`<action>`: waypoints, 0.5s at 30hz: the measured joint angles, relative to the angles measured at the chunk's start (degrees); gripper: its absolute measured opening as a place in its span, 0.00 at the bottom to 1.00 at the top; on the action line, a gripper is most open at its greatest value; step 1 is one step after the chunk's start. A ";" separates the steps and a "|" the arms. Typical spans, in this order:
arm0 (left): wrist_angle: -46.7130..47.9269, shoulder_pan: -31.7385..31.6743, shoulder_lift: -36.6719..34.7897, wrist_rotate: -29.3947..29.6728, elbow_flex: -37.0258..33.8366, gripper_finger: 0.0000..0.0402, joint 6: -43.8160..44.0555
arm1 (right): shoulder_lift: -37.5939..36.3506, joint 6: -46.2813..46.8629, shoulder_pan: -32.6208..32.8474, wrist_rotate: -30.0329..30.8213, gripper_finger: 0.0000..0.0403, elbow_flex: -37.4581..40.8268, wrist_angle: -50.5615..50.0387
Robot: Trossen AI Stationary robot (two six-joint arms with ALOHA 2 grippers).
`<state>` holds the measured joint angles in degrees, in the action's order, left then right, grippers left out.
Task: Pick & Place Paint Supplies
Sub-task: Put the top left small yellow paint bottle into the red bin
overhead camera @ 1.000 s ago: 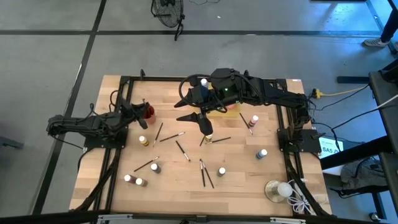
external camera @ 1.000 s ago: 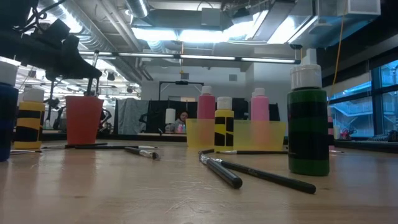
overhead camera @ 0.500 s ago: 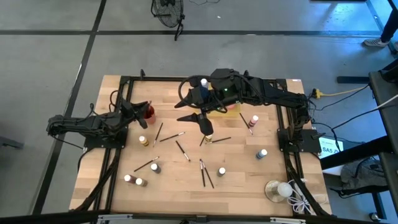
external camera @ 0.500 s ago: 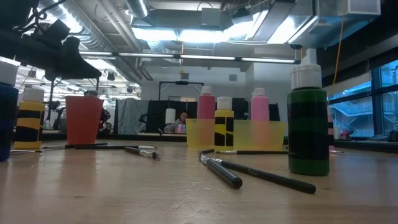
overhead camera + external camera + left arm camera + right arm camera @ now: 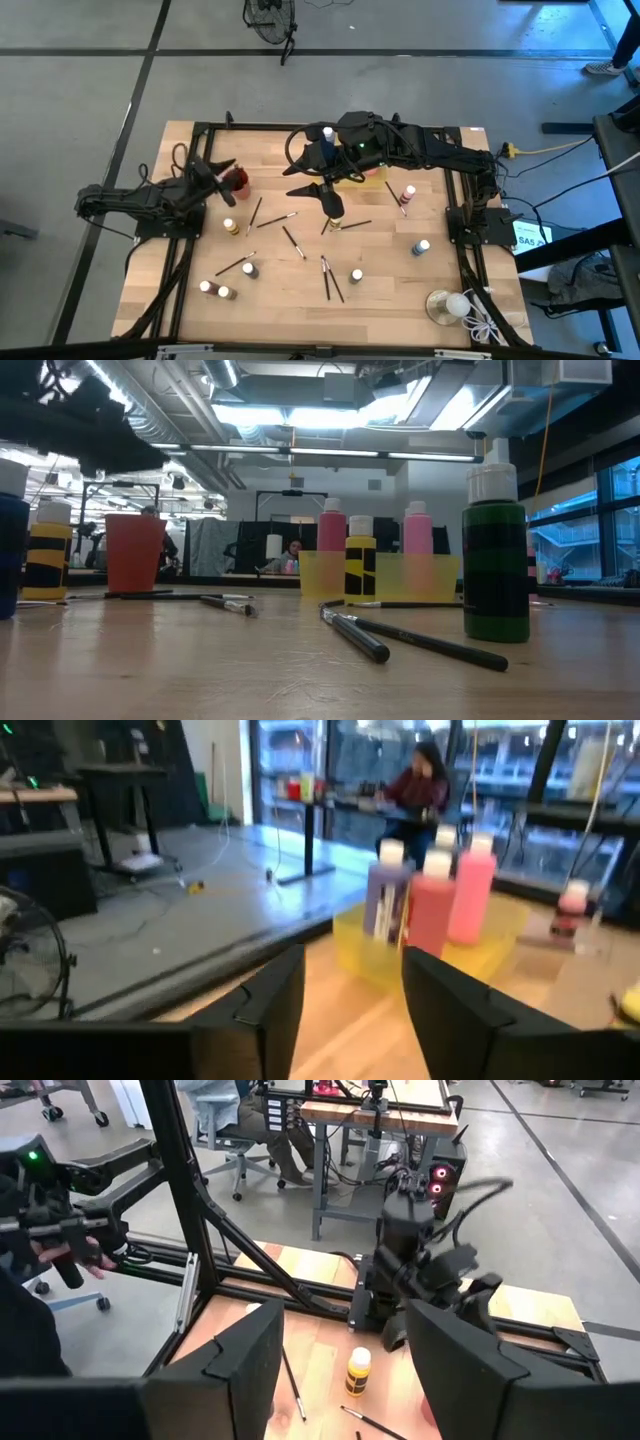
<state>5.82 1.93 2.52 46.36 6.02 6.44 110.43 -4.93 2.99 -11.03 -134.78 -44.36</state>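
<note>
Several brushes [image 5: 290, 240] and bottles [image 5: 249, 269] lie scattered mid-table. My left gripper [image 5: 224, 167] hovers parted, empty, above the red cup [image 5: 238, 179]; my right gripper [image 5: 310, 186] hangs open over centre. Brushes look light, stiff, prone to rolling: pinch mid-handle.

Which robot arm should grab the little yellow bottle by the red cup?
Probably the left. The left gripper hangs open beside the red cup, close to the yellow bottle. The right gripper sits mid-table, farther away.
</note>
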 joint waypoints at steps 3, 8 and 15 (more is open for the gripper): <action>-5.67 -0.02 -0.02 2.61 0.99 0.45 -1.71 | 0.00 -0.09 -0.01 -0.02 0.53 0.00 -0.16; -5.50 -0.04 0.01 -6.84 6.08 0.48 -12.85 | 0.00 -0.26 -0.01 -0.15 0.53 0.00 -0.35; 12.98 -0.02 6.32 -22.19 22.75 0.47 -11.87 | 0.00 -0.44 0.12 -0.15 0.53 0.00 -1.13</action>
<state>18.80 1.91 8.84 24.16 28.77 -5.43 110.43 -5.37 3.11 -11.18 -134.78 -45.49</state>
